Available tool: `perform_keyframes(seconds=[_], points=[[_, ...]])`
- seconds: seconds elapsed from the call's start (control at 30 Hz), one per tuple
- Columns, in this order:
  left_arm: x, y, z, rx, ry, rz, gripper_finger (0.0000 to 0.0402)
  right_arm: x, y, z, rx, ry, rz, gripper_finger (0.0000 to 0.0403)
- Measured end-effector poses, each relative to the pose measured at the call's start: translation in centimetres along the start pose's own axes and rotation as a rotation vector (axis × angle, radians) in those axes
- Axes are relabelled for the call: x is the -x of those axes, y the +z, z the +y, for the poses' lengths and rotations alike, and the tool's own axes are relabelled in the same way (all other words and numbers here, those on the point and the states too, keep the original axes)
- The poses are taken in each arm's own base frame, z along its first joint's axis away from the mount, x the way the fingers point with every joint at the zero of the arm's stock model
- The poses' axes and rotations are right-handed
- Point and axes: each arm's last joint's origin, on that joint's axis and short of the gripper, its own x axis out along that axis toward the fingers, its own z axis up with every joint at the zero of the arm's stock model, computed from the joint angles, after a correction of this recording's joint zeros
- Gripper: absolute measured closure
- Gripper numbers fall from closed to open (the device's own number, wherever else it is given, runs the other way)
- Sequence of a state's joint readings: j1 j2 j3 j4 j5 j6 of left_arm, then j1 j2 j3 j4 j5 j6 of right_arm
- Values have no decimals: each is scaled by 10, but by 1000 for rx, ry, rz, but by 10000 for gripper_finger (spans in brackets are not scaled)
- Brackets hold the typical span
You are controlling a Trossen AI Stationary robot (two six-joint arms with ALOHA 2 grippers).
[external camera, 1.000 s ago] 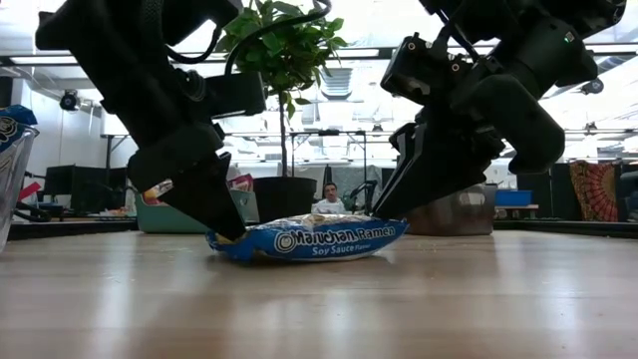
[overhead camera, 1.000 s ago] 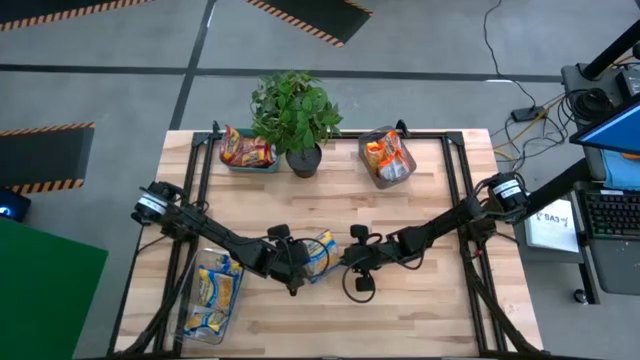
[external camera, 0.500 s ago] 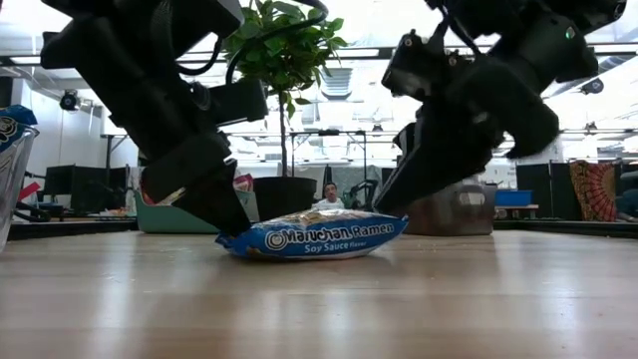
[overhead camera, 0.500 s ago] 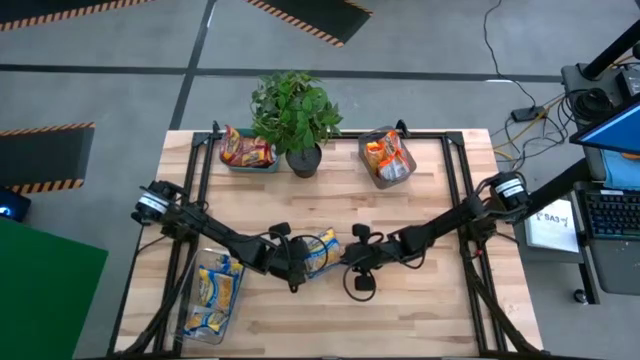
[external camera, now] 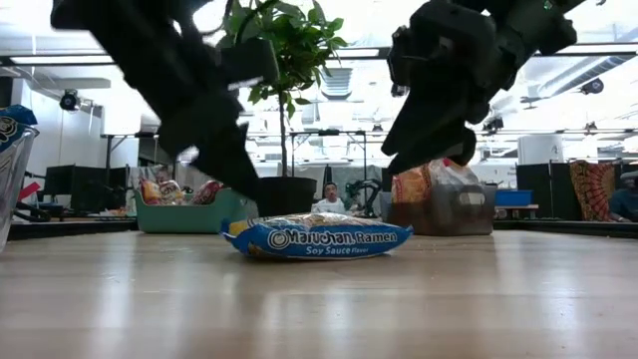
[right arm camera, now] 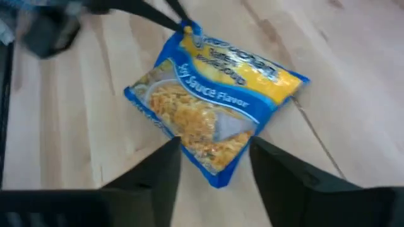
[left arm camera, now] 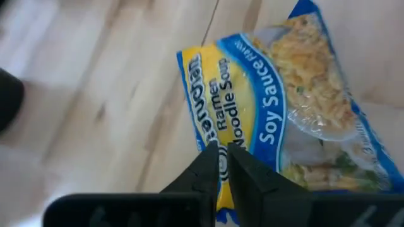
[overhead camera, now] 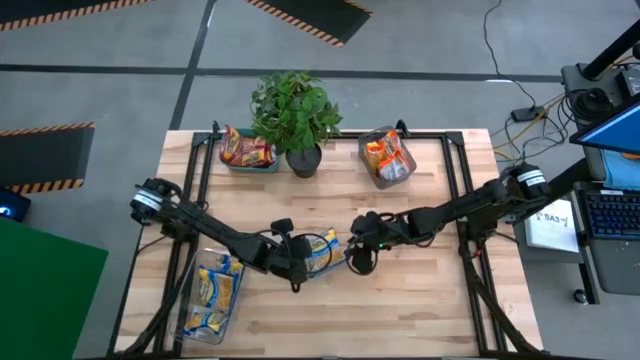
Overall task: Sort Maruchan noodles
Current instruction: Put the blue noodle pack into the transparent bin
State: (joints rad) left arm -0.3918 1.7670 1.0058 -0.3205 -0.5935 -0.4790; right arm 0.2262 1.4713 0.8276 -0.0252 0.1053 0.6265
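Observation:
One blue-and-yellow Maruchan packet (overhead camera: 322,250) lies flat on the wooden table near its middle; it also shows in the low view (external camera: 321,239). My left gripper (overhead camera: 303,256) is at the packet's left end, its fingers closed just above it (left arm camera: 221,161). My right gripper (overhead camera: 354,252) is open and hangs above the packet's right end (external camera: 424,150); its fingers (right arm camera: 158,173) stand wide apart over the packet (right arm camera: 211,94) and touch nothing. My left gripper hangs just above the packet's yellow end edge (left arm camera: 221,148) with its two fingertips together, slanting down from the table's left side. In the right wrist view its thin fingers (right arm camera: 165,15) show over the packet's end seam (right arm camera: 188,28). The packet lies flat on the table.
A clear bin (overhead camera: 212,295) with blue packets stands at the near left. A teal bin (overhead camera: 245,152) with red packets, a potted plant (overhead camera: 296,118) and a clear bin (overhead camera: 388,158) with orange packets line the far edge. A person (external camera: 329,199) sits far behind.
My right gripper has risen off the packet's right end and now hangs clear above it. The packet has settled flat on the table and slid slightly toward the right edge. My left gripper stays at the packet's left end.

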Motion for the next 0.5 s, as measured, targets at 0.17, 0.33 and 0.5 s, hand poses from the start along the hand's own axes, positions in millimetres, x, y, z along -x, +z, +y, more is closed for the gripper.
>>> perform_keyframes(seconds=[0.17, 0.33, 0.5], points=[[28, 24, 0, -71, -56, -69, 357, -5, -3, -2, -82, -14, 19, 156], [41, 27, -7, -141, -131, -88, 338, -15, -8, -5, -151, -38, 40, 108], [29, 11, -18, -130, -138, -32, 345, -26, -11, -6, -176, -32, 36, 87]])
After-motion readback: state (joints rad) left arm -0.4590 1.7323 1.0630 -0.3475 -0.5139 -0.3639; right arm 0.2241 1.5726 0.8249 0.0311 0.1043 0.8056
